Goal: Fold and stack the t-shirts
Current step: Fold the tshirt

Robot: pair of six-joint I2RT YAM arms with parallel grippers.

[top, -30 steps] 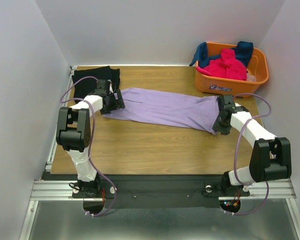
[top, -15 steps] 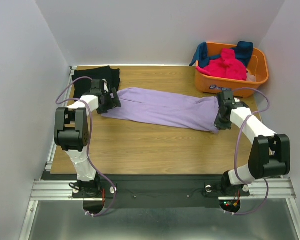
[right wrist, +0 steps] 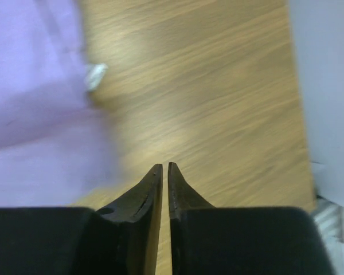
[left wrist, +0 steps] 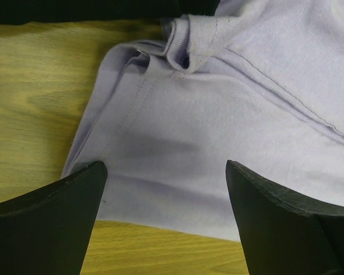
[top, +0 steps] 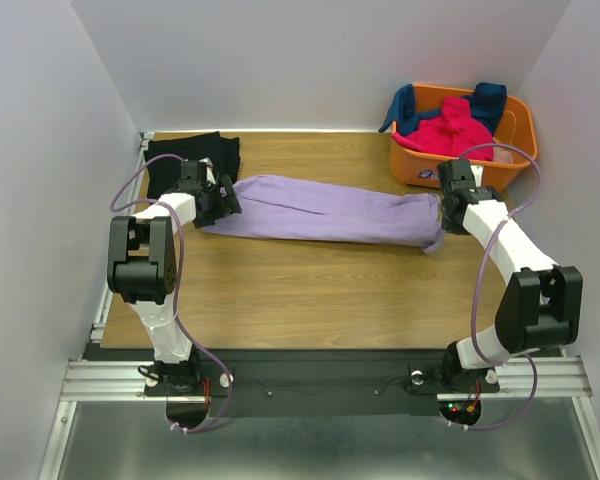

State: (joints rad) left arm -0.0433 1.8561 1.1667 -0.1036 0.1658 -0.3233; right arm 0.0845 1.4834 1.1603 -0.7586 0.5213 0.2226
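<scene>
right gripper (right wrist: 164,166) has its fingers pressed almost together with no cloth between them, tips over bare table (top: 310,290) just beside the right end of the lavender t-shirt (top: 330,212). a second ago it sat at that shirt's near right corner; it is now farther back, close to the orange basket (top: 420,165), and that end of the shirt is drawn into a narrower band. left gripper (left wrist: 164,169) is spread wide over the shirt's left end and has shifted slightly left. black t-shirt (top: 185,155) lies at the far left corner. hot-pink t-shirt (top: 455,130) and dark teal-blue t-shirt (top: 490,100) fill the basket. small white tag (right wrist: 96,74) and the basket's front label (top: 435,176) are unreadable.
</scene>
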